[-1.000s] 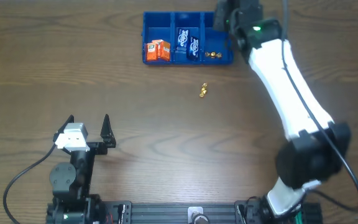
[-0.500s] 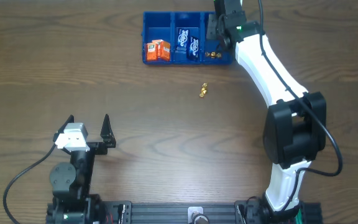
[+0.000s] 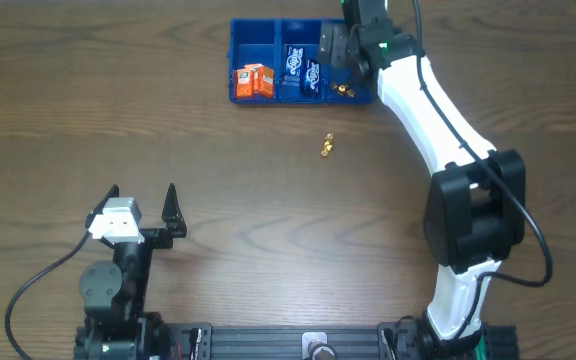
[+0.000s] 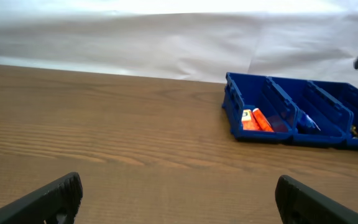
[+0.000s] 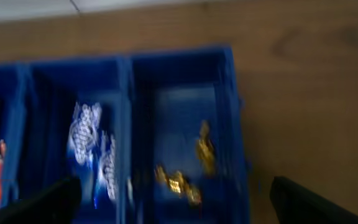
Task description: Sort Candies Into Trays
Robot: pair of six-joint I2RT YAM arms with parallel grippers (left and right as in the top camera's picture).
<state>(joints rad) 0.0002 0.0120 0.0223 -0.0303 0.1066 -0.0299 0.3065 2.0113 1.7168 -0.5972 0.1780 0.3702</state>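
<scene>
A loose gold candy is seen lying on the bench (image 3: pixel 118 100), near the blue tray (image 3: pixel 234 60) but not touching it, on the side nearer the arms' bases. The tray is divided into three compartments set side by side. Orange candies (image 3: pixel 254 80) are held in the left compartment, blue-and-white wrapped candies (image 3: pixel 301 68) in the middle one, and sorted gold candies (image 5: pixel 205 149) in the right one.

The right jaws are positioned above the tray's right compartment, as is shown by the right wrist view. They are spread wide, and nothing is held between them. The right arm (image 3: pixel 438 110) is stretched from its base up the right side of the bench to the tray.

The left jaws are found raised at the bench's left, just above the base of the left arm (image 3: pixel 118 260), well apart from the tray and the loose candy. They too are opened wide, with nothing gripped.
</scene>
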